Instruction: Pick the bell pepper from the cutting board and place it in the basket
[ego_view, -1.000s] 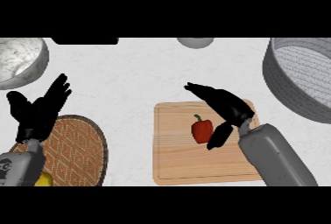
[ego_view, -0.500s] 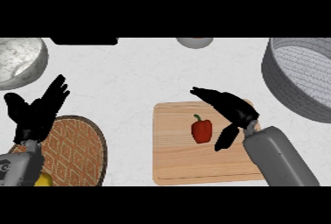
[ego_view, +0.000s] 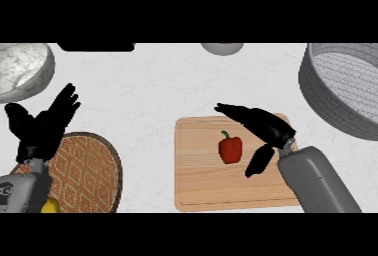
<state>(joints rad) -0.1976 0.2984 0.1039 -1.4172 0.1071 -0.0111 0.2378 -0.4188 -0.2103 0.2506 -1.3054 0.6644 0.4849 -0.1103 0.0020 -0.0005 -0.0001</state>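
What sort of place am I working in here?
Probably a kitchen counter: a wooden cutting board with a red bell pepper on it, a grey basket and a marbled bowl.

Right hand (ego_view: 264, 127) open, fingers straight toward 10 o'clock, thumb (ego_view: 258, 161) hanging toward 6. Right forearm (ego_view: 317, 182) comes in from 5 o'clock. Left hand (ego_view: 40, 130) at view's 9 o'clock, open, resting, fingers up toward 1. Left forearm (ego_view: 22, 192) at 7 o'clock corner.
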